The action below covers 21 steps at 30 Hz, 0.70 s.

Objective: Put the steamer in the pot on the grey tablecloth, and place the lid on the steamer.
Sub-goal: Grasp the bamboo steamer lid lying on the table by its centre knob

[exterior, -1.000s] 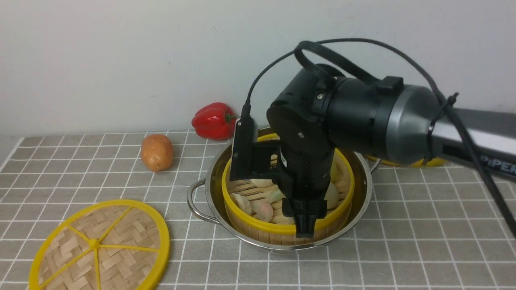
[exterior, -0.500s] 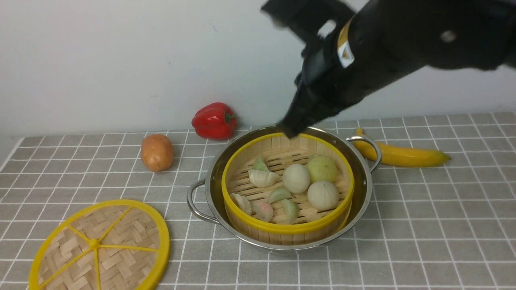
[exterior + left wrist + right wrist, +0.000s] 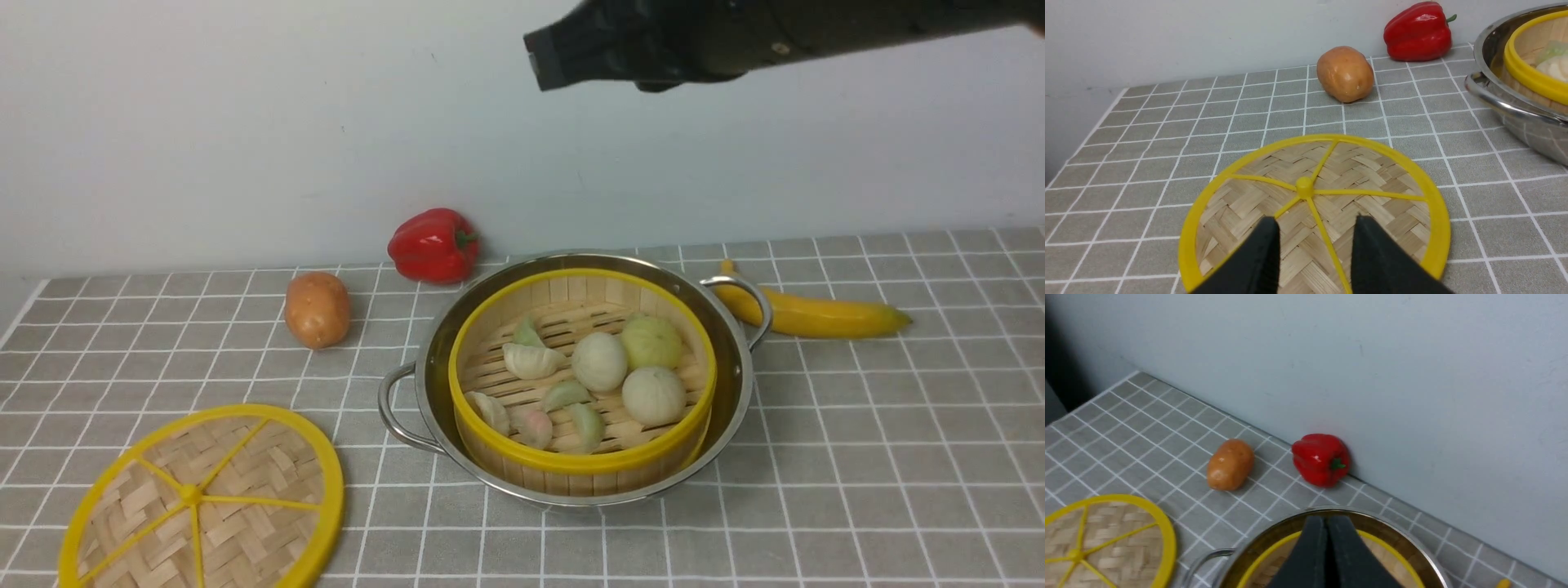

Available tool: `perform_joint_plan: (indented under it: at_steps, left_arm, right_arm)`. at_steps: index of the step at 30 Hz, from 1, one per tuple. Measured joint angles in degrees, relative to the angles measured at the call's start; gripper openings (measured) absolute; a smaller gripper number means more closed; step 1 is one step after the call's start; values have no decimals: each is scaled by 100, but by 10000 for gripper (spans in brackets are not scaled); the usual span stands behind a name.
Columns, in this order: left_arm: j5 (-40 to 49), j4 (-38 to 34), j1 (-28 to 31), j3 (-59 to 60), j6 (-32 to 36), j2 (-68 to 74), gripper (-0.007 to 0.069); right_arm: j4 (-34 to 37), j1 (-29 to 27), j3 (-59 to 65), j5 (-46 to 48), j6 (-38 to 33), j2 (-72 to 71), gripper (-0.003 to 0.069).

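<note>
Since the flat woven-bamboo lid (image 3: pixel 200 494) w/ yellow rim lies flush at the near-left corner of the grey gridded tablecloth (image 3: pixel 857 457), it could be skidded, not gripped, by the left gripper (image 3: pixel 1316 222), fingers parted (right gripper (image 3: pixel 1326 520): closed, empty).

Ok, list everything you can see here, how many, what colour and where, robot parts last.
grey tablecloth: one, white grid, under everything.
pot: one, shiny steel, centre.
steamer: one, bamboo, yellow rims, in the pot.
buns: three, white to pale green, in the steamer.
dumplings: about six, white, green, pinkish, in the steamer.
lid: one, bamboo, yellow rim, flat, front left.
potato: one, brown, behind the lid.
pepper: one, red, back, left of the pot.
banana: one, yellow, behind the pot's right side.
left gripper: one, black, part open, on the near side of the lid.
right gripper: one, black, shut, high above the pot.
</note>
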Motion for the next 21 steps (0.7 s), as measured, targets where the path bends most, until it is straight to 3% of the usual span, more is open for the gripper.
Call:
perform_joint_plan:
  at_steps: [4, 9, 10, 11, 13, 14, 21]
  left_arm:
    - [0, 0, 0, 0, 0, 0, 243]
    - [0, 0, 0, 0, 0, 0, 243]
    - [0, 0, 0, 0, 0, 0, 243]
    - [0, 0, 0, 0, 0, 0, 243]
    - [0, 0, 0, 0, 0, 0, 243]
    - [0, 0, 0, 0, 0, 0, 243]
    - [0, 0, 0, 0, 0, 0, 243]
  right_arm:
    - [-59, -285, 398, -151, -196, -354, 3]
    - [559, -1981, 1579, -887, -342, -1534, 11]
    - [617, -2052, 1672, -918, -367, -1618, 11]
    - [791, -2519, 2002, -1138, -575, -1902, 13]
    - [907, -2816, 2250, -1294, -776, -2115, 15]
    - [1067, -3225, 2675, -1566, -1115, -2482, 18]
    - [1460, -4174, 4851, -2842, -1638, -4531, 40]
